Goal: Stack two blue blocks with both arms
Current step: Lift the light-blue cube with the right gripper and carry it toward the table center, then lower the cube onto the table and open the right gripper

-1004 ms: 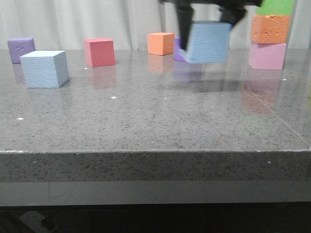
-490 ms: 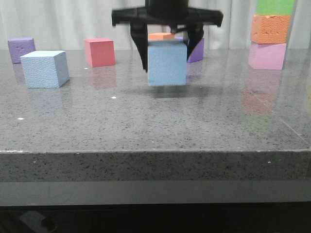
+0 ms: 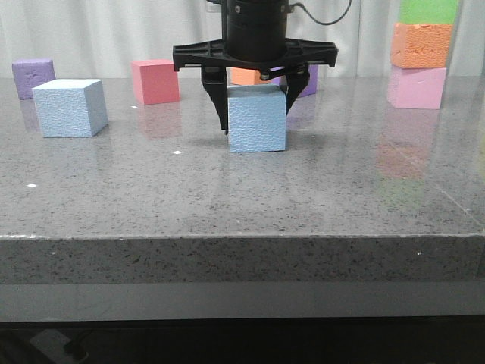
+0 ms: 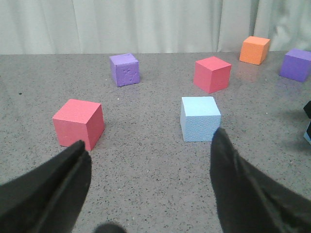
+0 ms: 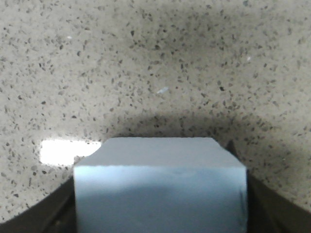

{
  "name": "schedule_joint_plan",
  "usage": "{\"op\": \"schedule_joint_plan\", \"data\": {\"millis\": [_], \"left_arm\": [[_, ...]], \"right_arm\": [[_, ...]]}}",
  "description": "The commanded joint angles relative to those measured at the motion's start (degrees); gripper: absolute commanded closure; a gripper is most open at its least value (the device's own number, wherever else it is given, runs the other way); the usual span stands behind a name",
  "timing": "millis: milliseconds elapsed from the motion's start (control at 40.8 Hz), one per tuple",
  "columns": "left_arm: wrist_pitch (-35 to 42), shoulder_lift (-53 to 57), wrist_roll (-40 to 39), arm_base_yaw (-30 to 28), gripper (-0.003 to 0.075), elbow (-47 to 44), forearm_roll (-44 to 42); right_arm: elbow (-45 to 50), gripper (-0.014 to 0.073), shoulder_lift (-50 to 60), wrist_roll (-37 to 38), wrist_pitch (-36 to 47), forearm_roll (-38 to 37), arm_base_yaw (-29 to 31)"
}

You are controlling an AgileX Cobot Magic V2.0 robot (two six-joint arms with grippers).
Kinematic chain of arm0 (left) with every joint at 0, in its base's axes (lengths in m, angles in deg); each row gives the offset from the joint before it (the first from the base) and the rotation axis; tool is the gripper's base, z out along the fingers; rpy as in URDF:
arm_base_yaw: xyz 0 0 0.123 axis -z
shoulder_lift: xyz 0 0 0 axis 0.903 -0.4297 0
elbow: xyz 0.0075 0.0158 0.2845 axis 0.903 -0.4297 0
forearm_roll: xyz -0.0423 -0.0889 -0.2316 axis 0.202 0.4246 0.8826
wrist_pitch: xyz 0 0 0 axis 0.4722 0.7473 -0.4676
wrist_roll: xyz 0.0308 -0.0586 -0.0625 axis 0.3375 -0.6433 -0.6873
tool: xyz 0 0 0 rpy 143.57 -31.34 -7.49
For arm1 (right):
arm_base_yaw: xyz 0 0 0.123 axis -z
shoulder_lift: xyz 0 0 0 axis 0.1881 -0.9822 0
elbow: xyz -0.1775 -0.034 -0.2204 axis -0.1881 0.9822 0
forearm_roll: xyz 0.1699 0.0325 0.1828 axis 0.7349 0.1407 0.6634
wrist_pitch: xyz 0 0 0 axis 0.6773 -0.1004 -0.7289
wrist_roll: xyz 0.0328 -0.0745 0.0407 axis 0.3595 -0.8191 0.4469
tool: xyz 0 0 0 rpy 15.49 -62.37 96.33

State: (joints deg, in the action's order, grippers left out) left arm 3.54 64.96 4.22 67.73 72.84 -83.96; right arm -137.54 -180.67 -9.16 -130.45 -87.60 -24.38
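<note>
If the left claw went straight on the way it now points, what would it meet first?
Probably the blue block: it lies ahead of the open left claw, slightly toward one finger, nothing between. The pink cube sits off-line; depth is uncertain.

A black gripper (image 3: 256, 106) comes down from above at the middle of the grey speckled table (image 3: 242, 197), its two fingers either side of a pale blue block (image 3: 257, 119) whose base sits on the table. A second pale blue block (image 3: 69, 108) stands well apart near the left edge. Behind it, at the far left corner, is a purple cube (image 3: 32, 77). A red cube (image 3: 155, 81) stands along the far edge, with an orange cube (image 3: 244, 76) partly hidden behind the gripper. At the far right, a pink cube (image 3: 416, 87) carries an orange one (image 3: 421, 45) and a green one (image 3: 429, 10).
</note>
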Motion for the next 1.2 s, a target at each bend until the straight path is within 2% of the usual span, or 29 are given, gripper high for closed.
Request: {"op": "schedule_joint_plan", "data": {"millis": [0, 147, 220, 514, 661, 857, 980, 1176], "left_arm": [[4.5, -0.8, 0.0, 0.5, 0.0209, 1.5, 0.0], [4.5, -0.8, 0.0, 0.5, 0.0209, 1.5, 0.0], [4.5, -0.8, 0.0, 0.5, 0.0209, 1.5, 0.0], [4.5, -0.8, 0.0, 0.5, 0.0209, 1.5, 0.0], [4.5, -0.8, 0.0, 0.5, 0.0209, 1.5, 0.0], [4.5, -0.8, 0.0, 0.5, 0.0209, 1.5, 0.0], [4.5, -0.8, 0.0, 0.5, 0.0209, 1.5, 0.0], [4.5, -0.8, 0.0, 0.5, 0.0209, 1.5, 0.0]], "right_arm": [[-1.8, 0.0302, 3.1, 0.1, 2.7, -1.8, 0.0], [-1.9, 0.0069, 3.1, 0.0, 2.6, -1.7, 0.0], [-2.2, 0.0015, 3.1, -0.4, 1.6, -1.7, 0.0], [-7.3, 0.0009, 6.1, -9.2, -5.6, 0.9, 0.0], [-7.3, 0.0009, 9.8, -12.3, -7.3, 1.0, 0.0], [-6.4, 0.0009, 16.1, -21.0, -9.8, 1.0, 0.1], [0.1, 0.0009, 21.8, -23.0, -8.1, 1.0, 0.8], [17.2, 0.0009, 34.8, -25.5, 1.8, 2.2, 4.4]]}}
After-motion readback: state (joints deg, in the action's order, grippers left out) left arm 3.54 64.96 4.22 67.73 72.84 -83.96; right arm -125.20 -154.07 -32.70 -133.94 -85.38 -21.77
